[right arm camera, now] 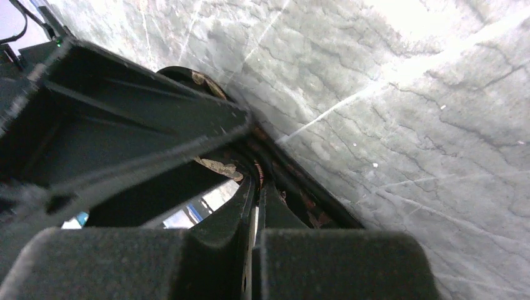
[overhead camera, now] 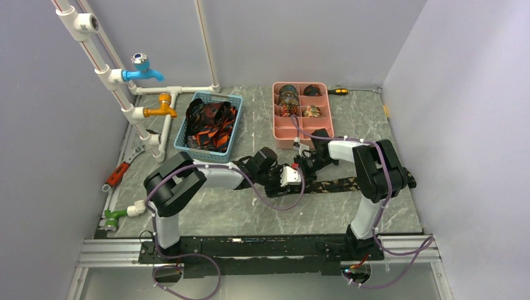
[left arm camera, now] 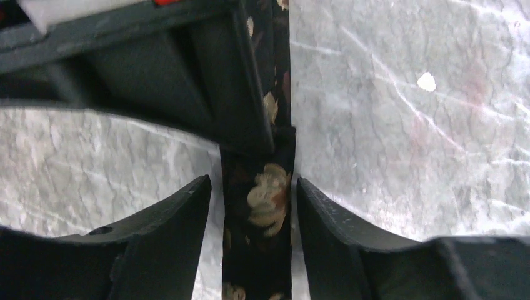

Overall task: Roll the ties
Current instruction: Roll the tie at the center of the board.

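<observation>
The dark tie with pale gold flowers lies flat on the marble table, and it stretches from the middle toward the right side. The left gripper stands wide open over it, with one finger on each side of the strip, and it does not squeeze the fabric. The right gripper is almost fully closed and pinches the tie just beside the left one.

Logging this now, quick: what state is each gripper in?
Left gripper: open, jaws astride the tie.
Right gripper: shut on the tie.
</observation>
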